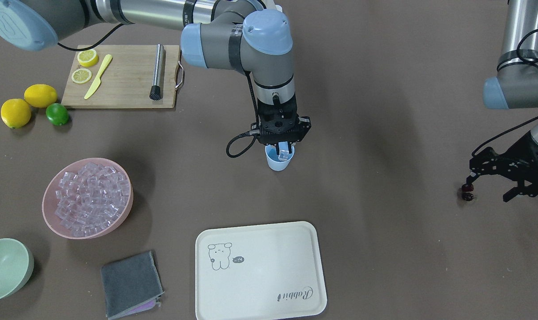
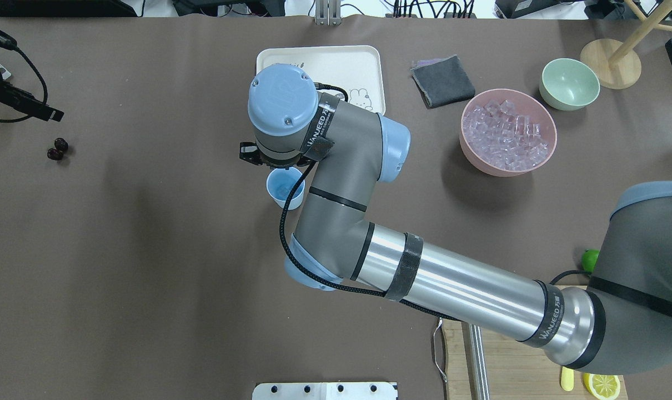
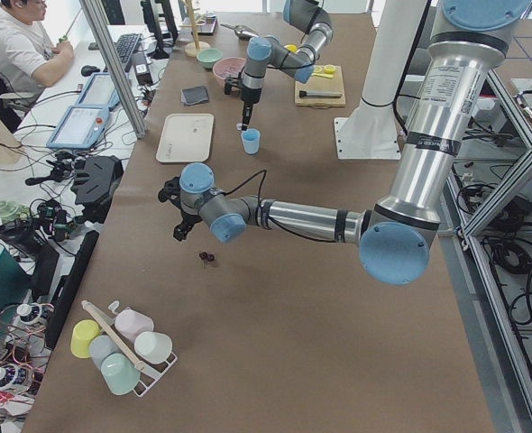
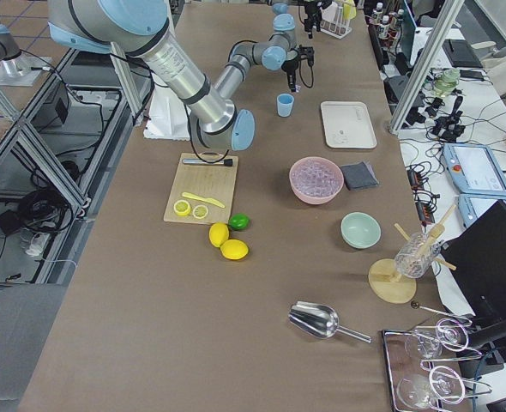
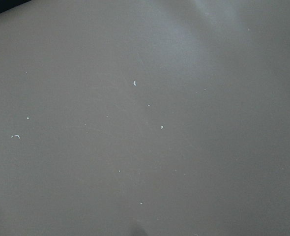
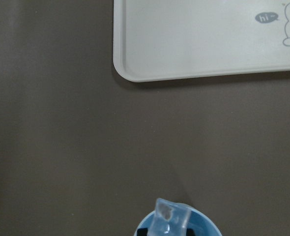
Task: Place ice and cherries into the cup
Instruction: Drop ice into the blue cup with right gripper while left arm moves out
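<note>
Right gripper (image 1: 281, 150): centre of the front view, pointing straight down at the cup's mouth, fingers clamped on one cube.
Cube (image 6: 168, 216): clear, pinched just above the cup's rim, bottom centre of the right wrist view.
Cup (image 1: 279, 164): light blue, upright on the table, directly under the right gripper.
Ice (image 1: 92, 193): heaped in the pink bowl (image 1: 53, 218), lower left, well apart from the cup.
Cherries (image 1: 467, 192): dark pair lying on the table, far right.
Left gripper (image 1: 490, 189): hovering near the cherries, fingers spread apart.
Tray (image 1: 269, 271): bottom centre, near the cup.
</note>
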Controlling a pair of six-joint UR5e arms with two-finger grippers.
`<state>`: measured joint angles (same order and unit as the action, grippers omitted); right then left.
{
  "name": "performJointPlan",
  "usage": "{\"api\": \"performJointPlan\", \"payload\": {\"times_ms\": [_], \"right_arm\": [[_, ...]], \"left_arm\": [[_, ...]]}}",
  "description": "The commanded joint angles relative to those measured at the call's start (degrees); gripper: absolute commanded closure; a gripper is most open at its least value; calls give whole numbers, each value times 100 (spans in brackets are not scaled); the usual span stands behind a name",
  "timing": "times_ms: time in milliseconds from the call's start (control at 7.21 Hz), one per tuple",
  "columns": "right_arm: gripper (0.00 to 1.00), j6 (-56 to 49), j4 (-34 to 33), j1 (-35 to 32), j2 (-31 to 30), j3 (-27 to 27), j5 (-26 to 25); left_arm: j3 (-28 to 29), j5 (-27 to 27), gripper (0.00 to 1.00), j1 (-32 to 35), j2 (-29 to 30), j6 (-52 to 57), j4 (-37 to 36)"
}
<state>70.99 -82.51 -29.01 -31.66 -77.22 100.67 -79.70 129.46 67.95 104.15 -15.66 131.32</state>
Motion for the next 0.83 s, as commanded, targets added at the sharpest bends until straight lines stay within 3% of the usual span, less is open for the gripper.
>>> {"api": "performJointPlan", "payload": {"times_ms": [0, 278, 416, 555, 694], "right_arm": [[98, 29, 139, 176, -121, -21, -30], [75, 29, 148, 202, -156, -47, -39], [59, -6, 139, 202, -191, -47, -56], [18, 38, 156, 194, -235, -47, -91], [1, 116, 157, 185, -227, -82, -222]], "left_arm": [[-19, 0, 2, -1, 9, -7, 8], [-10, 0, 2, -1, 1, -7, 8], [-28, 0, 2, -1, -8, -24, 8], [-2, 0, 2, -1, -17, -16, 8], [120, 0, 2, -10, -34, -7, 16]]}}
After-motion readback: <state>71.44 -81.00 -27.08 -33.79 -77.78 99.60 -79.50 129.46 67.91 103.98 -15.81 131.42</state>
